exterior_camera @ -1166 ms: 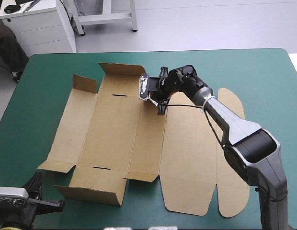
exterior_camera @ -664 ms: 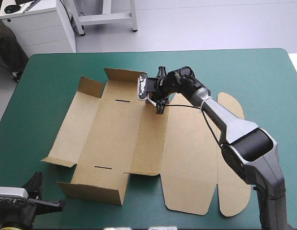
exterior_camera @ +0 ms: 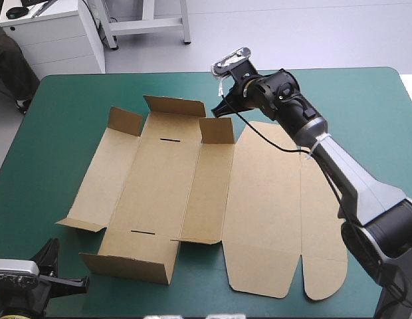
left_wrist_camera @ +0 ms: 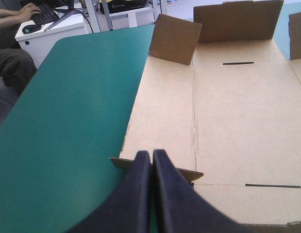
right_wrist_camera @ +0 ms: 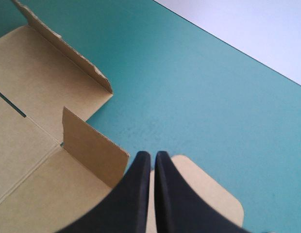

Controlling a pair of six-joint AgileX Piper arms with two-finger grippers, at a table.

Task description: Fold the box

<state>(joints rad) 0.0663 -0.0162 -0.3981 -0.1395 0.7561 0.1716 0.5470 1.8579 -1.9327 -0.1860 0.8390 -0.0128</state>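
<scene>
The brown box (exterior_camera: 159, 186) lies spread open on the teal-green cover. Its far wall (exterior_camera: 174, 105) and two small far flaps (exterior_camera: 123, 121) (exterior_camera: 217, 130) stand up, and so does the near wall (exterior_camera: 129, 260). My right gripper (exterior_camera: 222, 109) hovers shut just beyond the far edge, above the right-hand small flap (right_wrist_camera: 92, 145); its fingers (right_wrist_camera: 153, 156) hold nothing. My left gripper (exterior_camera: 60, 272) sits shut at the table's near left corner. Its fingers (left_wrist_camera: 151, 155) point at the box's near left flap (left_wrist_camera: 155, 167), and the slotted floor (left_wrist_camera: 247, 111) lies ahead of them.
The lid panel with rounded tabs (exterior_camera: 322, 199) lies flat on the right, under my right arm. Bare teal-green cover (exterior_camera: 66, 133) runs along the left side and the far edge (right_wrist_camera: 199, 87).
My right gripper has lifted off the box's middle panel and drawn back toward the far edge. The small flap beside it now stands upright. The left arm has not moved.
</scene>
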